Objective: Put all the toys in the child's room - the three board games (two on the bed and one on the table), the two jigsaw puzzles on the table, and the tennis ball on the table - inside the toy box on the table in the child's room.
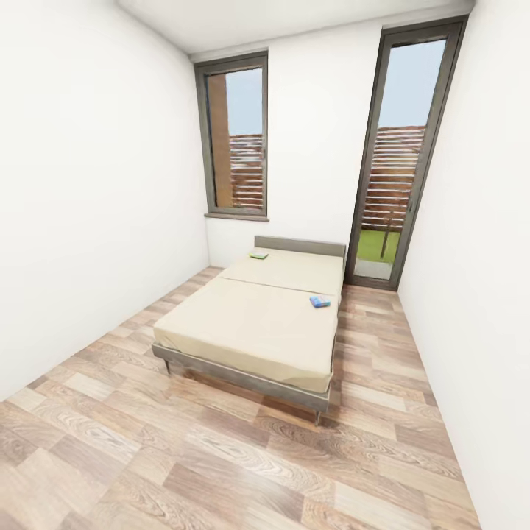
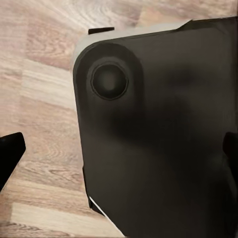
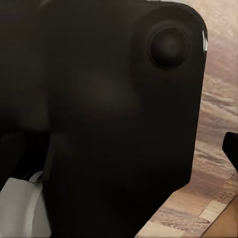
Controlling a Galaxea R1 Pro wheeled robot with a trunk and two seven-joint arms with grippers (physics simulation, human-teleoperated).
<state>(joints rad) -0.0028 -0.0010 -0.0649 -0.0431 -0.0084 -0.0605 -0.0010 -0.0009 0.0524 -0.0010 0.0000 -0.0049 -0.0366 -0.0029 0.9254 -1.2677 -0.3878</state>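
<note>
Wood-plank floor [image 1: 221, 456]: light brown boards, fills the near part of my head view, runs past both sides of the bed.
Bed [image 1: 258, 324]: low, plain beige mattress, grey headboard [image 1: 299, 245] against the far white wall, thin grey frame and legs – sits mid-room.
Green board game [image 1: 258, 255]: small flat green-and-white box, lies on the mattress at the far left corner, just beside the headboard.
Blue board game [image 1: 319, 301]: small flat blue printed box, lies on the mattress near its right edge, about halfway down – well apart from the green one.
Windows: dark-framed window [image 1: 235, 140] left of the headboard, tall dark-framed glass door [image 1: 401, 147] at the right; slatted fence and grass outside.
Left gripper: in my left wrist view a black fingertip [image 2: 10, 153] pokes in at one edge and another dark tip at the opposite edge, over a big dark robot panel [image 2: 163, 139] and floor; fingers stand wide apart, nothing between them.
Right gripper: my right wrist view gives one dark tip [image 3: 231, 148] at the edge beside a black robot body [image 3: 109, 114]; I can't tell spread or closed.
</note>
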